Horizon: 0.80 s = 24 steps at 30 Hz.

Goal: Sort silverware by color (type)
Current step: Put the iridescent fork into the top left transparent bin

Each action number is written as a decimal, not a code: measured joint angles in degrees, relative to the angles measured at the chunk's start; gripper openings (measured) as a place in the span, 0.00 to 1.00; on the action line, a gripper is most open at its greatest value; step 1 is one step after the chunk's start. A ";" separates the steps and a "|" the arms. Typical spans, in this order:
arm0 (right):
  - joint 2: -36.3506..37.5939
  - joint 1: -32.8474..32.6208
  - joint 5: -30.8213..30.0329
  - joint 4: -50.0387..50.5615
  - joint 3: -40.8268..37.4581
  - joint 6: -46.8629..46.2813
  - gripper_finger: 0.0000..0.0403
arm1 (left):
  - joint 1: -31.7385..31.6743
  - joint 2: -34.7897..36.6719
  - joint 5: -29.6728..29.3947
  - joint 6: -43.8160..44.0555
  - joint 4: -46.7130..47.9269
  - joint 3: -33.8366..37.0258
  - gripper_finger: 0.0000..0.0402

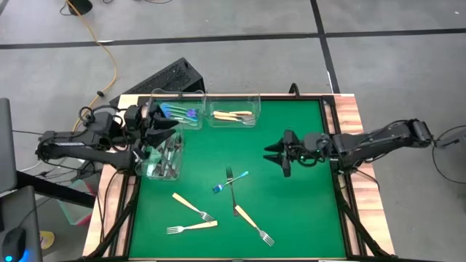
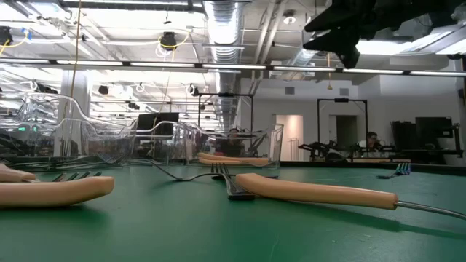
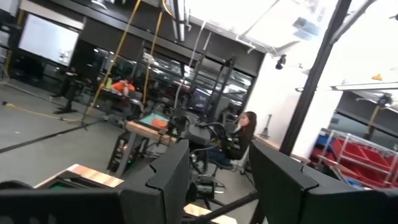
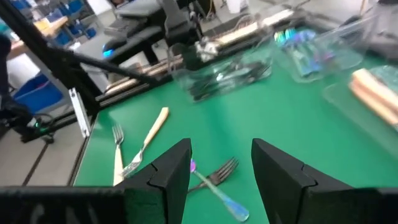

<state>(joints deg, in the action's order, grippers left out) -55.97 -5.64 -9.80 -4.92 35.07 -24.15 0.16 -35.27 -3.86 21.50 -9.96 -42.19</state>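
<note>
While most of the forks already lie in the bins, five remain loose on the green mat [image 1: 291, 189], so the sort looks well along but unfinished. Nearest the front edge lie three tan forks: one [image 1: 191, 227] flat near the left, one [image 1: 194, 207] angled just above it, and one [image 1: 253, 225] toward the middle. Just beyond, near the mat's centre, a blue fork [image 1: 230, 182] lies crossed with a dark fork [image 1: 231, 188], touching it.

The right gripper [image 1: 279, 155] hangs above the mat, right of that crossed pair, fingers parted and holding nothing; its wrist view looks down on the blue fork [image 4: 221, 193] between its fingers. My judgement is that the step in hand is an approach to this pair. The next move calls for coming down on one fork alone, gripping the handle away from the crossing so the other is not dragged along.

Farther back, the left gripper [image 1: 162, 131] sits over the bins at the mat's left rear, fingers apart and empty. Below it the bin of dark forks [image 1: 164, 161] stands at the left edge; behind are the bin of blue forks [image 1: 179, 113] and, beside it, the bin of tan forks [image 1: 233, 116].
</note>
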 joint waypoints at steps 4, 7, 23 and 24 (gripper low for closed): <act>-3.61 -1.77 0.90 -2.67 0.00 -1.93 0.46 | 2.09 -0.29 -0.04 -0.02 0.55 0.00 0.38; -5.71 -3.59 0.94 -4.15 0.00 -3.61 0.46 | 3.64 -0.37 -0.04 0.04 2.68 0.00 0.38; -16.98 -5.94 2.51 -2.06 14.34 -8.47 0.46 | 9.26 -0.32 0.39 4.51 5.96 0.00 0.38; -17.60 -5.99 2.48 -0.68 15.73 -7.73 0.46 | 9.69 -0.33 0.65 4.78 6.46 0.00 0.38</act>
<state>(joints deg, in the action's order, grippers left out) -73.57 -11.62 -7.33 -5.59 50.79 -31.88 9.84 -35.59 -3.21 26.28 -3.49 -42.19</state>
